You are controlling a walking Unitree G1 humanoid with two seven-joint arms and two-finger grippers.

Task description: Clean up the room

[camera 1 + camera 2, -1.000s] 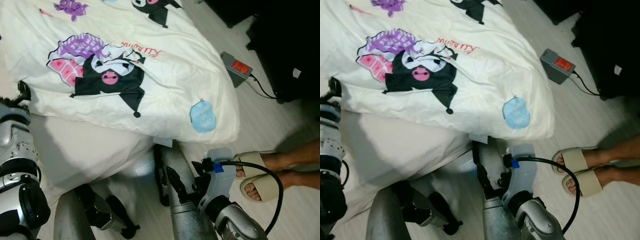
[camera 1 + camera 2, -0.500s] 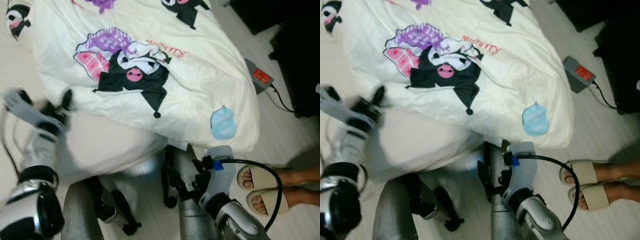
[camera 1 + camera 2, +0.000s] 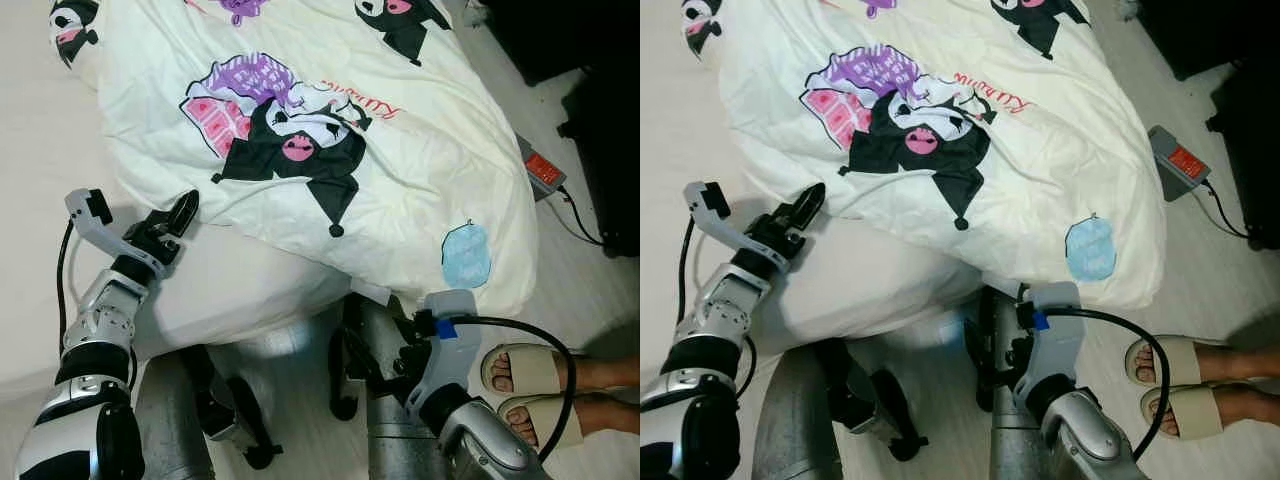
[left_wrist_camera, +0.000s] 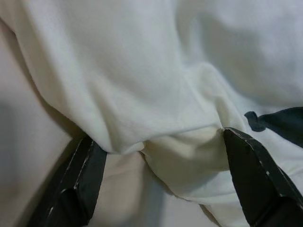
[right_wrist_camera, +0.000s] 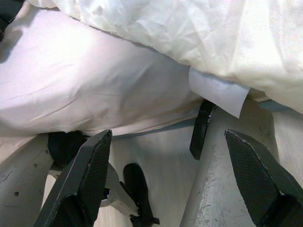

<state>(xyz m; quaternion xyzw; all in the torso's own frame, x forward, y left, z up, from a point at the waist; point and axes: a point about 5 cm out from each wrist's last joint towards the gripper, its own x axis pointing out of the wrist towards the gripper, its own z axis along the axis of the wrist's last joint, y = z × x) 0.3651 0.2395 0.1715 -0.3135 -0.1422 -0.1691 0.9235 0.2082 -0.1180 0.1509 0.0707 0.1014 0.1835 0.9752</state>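
A cream duvet (image 3: 400, 170) printed with black, pink and purple cartoon figures lies rumpled across the bed, over a pale sheet (image 3: 230, 290). My left gripper (image 3: 172, 222) reaches its near-left edge. In the left wrist view the left gripper (image 4: 161, 140) is open, with a fold of the duvet's hem (image 4: 189, 156) lying between its fingers. My right gripper (image 3: 362, 362) hangs low by the bed's near side. It is open in the right wrist view (image 5: 168, 137), facing the sheet and a white tag (image 5: 218, 92).
A person's feet in beige sandals (image 3: 530, 378) stand on the pale floor at the lower right. A grey box with a red label (image 3: 545, 172) and its cable lie beside the bed. Dark furniture (image 3: 610, 120) stands at the right. My own legs (image 3: 230, 410) show below.
The camera has shifted. My left arm has swung in from the left side and forward to the duvet's edge. The right arm stays low by the bed.
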